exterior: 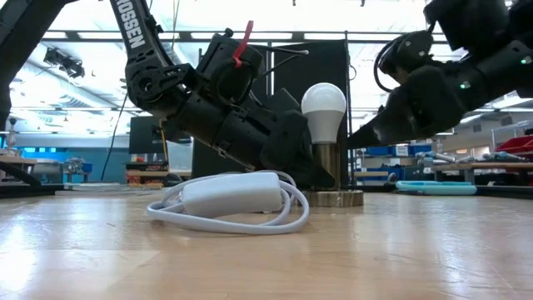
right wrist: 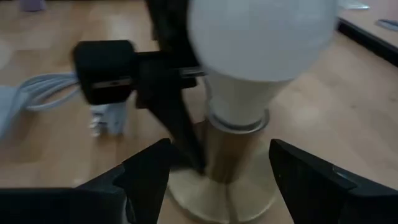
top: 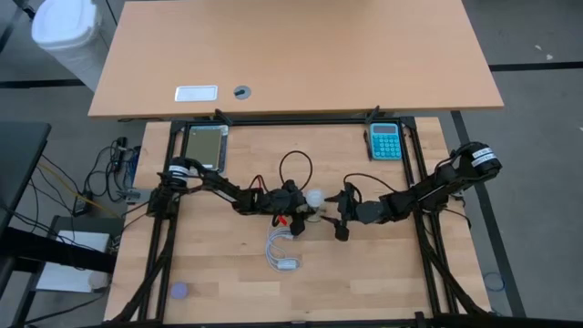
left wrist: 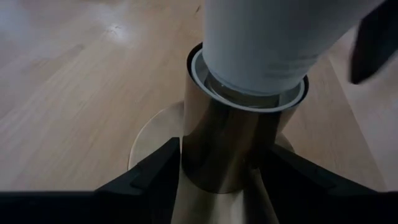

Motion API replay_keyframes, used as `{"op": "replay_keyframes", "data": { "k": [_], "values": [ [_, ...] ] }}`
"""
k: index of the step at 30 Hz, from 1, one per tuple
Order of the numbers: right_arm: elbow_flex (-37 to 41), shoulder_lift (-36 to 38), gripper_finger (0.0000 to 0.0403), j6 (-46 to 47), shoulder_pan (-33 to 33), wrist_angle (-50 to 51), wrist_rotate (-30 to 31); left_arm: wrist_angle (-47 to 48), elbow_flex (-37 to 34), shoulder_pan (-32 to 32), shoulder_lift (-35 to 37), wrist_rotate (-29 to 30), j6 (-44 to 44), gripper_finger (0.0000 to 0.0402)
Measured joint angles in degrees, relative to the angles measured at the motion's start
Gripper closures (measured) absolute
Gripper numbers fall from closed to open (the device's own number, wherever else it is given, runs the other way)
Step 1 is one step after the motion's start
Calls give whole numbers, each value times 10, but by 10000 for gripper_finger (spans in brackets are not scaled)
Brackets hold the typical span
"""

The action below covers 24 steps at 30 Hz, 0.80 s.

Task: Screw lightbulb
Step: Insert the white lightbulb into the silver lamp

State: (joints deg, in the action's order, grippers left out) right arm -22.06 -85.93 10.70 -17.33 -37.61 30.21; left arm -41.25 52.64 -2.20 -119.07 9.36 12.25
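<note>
The lightbulb (exterior: 324, 106) stands upright in the brass-coloured socket (exterior: 326, 169) near the middle of the table, its frosted globe up and its neck sunk into the socket's collar, so it appears seated or close to it; how far the thread has run in cannot be told. The socket's tube rises from a flat round base (exterior: 333, 198) resting on the wooden table (exterior: 400, 250). The left gripper (left wrist: 217, 180) is low at that tube, one finger on each side, jaws clenched on the socket, apparently to hold the fitting against turning while the bulb is twisted. The right gripper (right wrist: 217, 168) comes in from the opposite side, level with the bulb, its fingers spread apart and flanking the socket and the bulb's neck without touching either; it grasps nothing, which fits either a release between turns or a reach for a fresh hold on the globe. Just in front of the socket lies the coiled white cable (exterior: 229, 204) with its inline switch box, clear of both arms. A blue calculator (top: 384, 143) sits well apart at the table's far edge.
</note>
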Motion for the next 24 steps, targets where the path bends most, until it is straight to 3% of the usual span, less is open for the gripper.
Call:
{"op": "replay_keyframes", "data": {
  "k": [10,16,24],
  "values": [
    [0,0,130,-23,51,-34,-62,1,0,0,0,-1,0,184],
    [0,0,136,-17,42,-39,-101,1,0,0,0,1,0,184],
    [0,0,139,-6,7,-39,-109,3,0,2,0,4,0,184]
  ]
}}
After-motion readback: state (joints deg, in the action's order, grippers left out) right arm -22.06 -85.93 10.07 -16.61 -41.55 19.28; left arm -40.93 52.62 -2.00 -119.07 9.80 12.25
